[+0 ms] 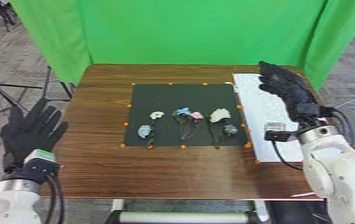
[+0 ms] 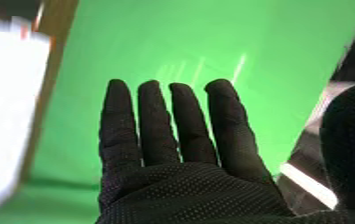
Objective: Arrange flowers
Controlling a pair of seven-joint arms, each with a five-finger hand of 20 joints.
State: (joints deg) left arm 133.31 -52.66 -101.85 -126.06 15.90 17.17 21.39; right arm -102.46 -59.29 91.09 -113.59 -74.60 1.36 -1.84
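While left hand hangs outside table edge, right hand hovers by white sheet, flowers between; both hands' fingers straight, slightly spread.

White sheet partly hidden by right hand, flower stems too small to trace

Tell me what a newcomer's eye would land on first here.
First, the bright green curtain hanging behind the brown table. Next, the dark mat on that table, with pale, blue and pink flowers laid across its middle. Then the black-gloved right hand, raised by the white sheet at the table's right side.
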